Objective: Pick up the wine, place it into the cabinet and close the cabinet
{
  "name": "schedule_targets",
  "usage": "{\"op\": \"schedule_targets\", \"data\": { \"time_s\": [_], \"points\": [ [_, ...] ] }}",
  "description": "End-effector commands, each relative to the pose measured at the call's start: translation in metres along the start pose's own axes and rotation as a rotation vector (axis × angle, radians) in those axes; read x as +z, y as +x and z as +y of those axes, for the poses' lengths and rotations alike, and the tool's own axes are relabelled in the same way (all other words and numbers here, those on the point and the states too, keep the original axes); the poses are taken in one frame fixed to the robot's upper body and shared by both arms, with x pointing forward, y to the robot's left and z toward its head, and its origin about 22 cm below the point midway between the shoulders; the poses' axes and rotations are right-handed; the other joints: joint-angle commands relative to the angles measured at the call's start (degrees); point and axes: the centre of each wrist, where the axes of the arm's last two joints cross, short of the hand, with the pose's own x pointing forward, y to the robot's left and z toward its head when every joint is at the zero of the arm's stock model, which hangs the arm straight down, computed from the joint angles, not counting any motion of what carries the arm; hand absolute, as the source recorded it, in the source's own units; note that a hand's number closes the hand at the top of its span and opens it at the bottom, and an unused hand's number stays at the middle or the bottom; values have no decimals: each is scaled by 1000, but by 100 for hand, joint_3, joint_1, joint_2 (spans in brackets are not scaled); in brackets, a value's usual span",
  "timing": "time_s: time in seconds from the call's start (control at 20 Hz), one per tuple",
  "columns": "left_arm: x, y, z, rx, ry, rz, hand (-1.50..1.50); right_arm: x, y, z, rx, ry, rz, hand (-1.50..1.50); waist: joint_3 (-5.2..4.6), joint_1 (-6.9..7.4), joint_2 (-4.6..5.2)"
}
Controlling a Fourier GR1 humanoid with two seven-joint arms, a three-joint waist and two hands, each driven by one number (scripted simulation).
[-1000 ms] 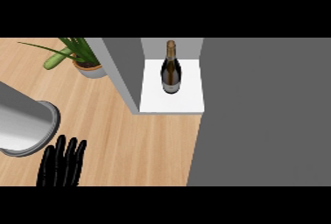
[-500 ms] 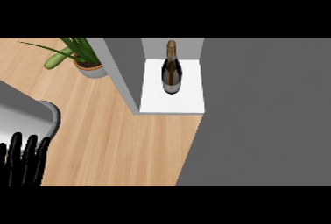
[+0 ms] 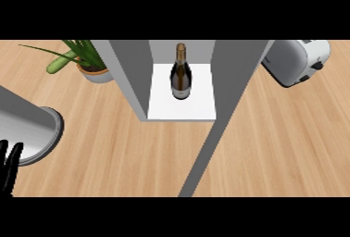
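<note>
the wine bottle (image 3: 180, 71) stood upright on the white floor of the cabinet (image 3: 181, 111), toward twelve o'clock in the head view, between its two grey side walls and touched by no hand. the cabinet door (image 3: 212, 139) hung open, seen edge-on as a thin grey panel running toward six o'clock. the left hand (image 3: 8, 164) showed at eight o'clock by the edge, fingers straight and up, holding nothing, beside a grey, round-based object. a potted plant (image 3: 85, 62) sat at ten o'clock and a toaster (image 3: 297, 60) at two o'clock on the wooden desk (image 3: 287, 148).
</note>
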Motion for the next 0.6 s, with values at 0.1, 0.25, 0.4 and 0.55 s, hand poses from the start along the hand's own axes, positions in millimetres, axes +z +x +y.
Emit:
{"op": "schedule_targets", "data": {
  "time_s": [0.1, 0.25, 0.4, 0.55],
  "points": [
    [-7, 8, 16, -4, -22, 15, -150, -1, 17, 35, 27, 75, -121, 150, -1, 11, 10],
    [-8, 8, 27, -5, -41, 21, -150, -10, 18, 41, 32, 46, -129, 150, -14, 44, 4],
    [-16, 7, 29, 4, -15, 10, -150, -16, 13, 53, 70, 45, -146, 150, -8, -27, 4],
    [-18, 14, 26, 46, -41, 24, -150, -39, 6, 54, 133, 0, -169, 150, -9, 66, 19]
  ]
}}
